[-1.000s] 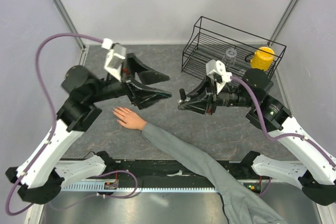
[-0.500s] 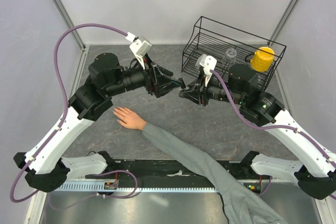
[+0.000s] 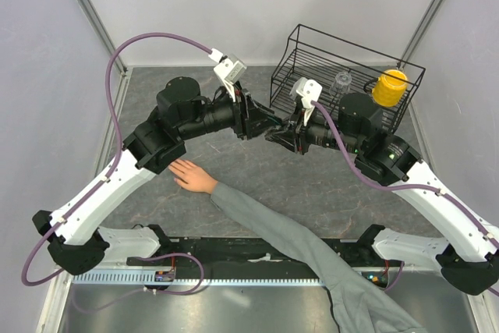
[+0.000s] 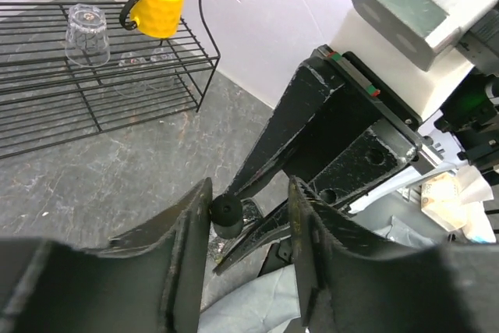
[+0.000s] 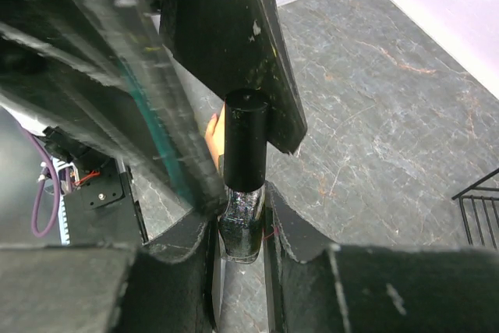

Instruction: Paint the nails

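Observation:
A bare hand (image 3: pixel 189 174) with a long grey sleeve (image 3: pixel 296 239) lies flat on the table, below and left of both grippers. Its nails are too small to make out. My right gripper (image 3: pixel 274 136) is shut on a small dark bottle (image 5: pixel 242 232) and holds it upright above the table, the black cap (image 5: pixel 245 146) pointing at the left arm. My left gripper (image 3: pixel 261 124) is open, its fingers (image 4: pixel 187 239) on either side of the cap (image 4: pixel 227 212). The cap sits close to one finger, with a wide gap to the other. A bit of the hand (image 5: pixel 212 134) shows behind the cap.
A black wire rack (image 3: pixel 343 60) stands at the back right with a yellow mug (image 3: pixel 390 86) and a clear glass (image 3: pixel 341 82) in it. Both also show in the left wrist view, mug (image 4: pixel 156 1) and glass (image 4: pixel 86 33). Walls close in on the left, back and right.
My left arm has swung right and its open fingers now straddle the bottle's cap. The right gripper shifted slightly toward the back with the bottle. The hand has not moved.

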`<state>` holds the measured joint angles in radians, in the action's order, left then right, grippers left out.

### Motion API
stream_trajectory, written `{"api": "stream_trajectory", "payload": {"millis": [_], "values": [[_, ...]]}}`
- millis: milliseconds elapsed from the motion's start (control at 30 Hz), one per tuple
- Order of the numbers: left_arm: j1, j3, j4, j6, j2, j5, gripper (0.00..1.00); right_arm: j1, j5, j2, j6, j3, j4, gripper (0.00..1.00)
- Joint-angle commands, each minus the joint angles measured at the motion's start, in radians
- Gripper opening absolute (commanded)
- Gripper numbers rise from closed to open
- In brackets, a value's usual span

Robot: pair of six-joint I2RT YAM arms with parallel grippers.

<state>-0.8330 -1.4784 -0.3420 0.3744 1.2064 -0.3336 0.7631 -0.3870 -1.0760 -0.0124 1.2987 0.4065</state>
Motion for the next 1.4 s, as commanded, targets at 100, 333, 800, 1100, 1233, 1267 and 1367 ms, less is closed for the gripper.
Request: {"api": "stream_trajectory", "payload": {"millis": [100, 333, 800, 1100, 1233, 1267, 1367], "values": [[-0.006, 0.009, 0.086, -0.052, 0.010, -0.151, 0.02, 0.001, -0.070, 0.039, 0.042, 0.019, -0.100, 0.00], [0.018, 0.156, 0.637, 0.196, 0.002, -0.833, 0.02, 0.004, -0.778, 0.129, 0.402, -0.177, -0.722, 0.00], [0.023, -0.062, 0.131, -0.087, -0.054, -0.443, 0.77, 0.025, -0.420, 0.151, 0.125, -0.073, -0.212, 0.00], [0.020, -0.082, -0.038, -0.089, -0.108, -0.131, 0.58, 0.025, -0.179, 0.083, 0.058, 0.008, -0.066, 0.00], [0.017, -0.080, -0.061, -0.098, -0.093, -0.117, 0.54, 0.025, -0.144, 0.077, 0.052, 0.019, -0.054, 0.00], [0.015, -0.085, -0.078, -0.103, -0.088, -0.116, 0.52, 0.027, -0.142, 0.076, 0.051, 0.019, -0.054, 0.00], [0.009, -0.091, -0.098, -0.121, -0.071, -0.097, 0.52, 0.027, -0.139, 0.070, 0.051, 0.017, -0.049, 0.00]]}}
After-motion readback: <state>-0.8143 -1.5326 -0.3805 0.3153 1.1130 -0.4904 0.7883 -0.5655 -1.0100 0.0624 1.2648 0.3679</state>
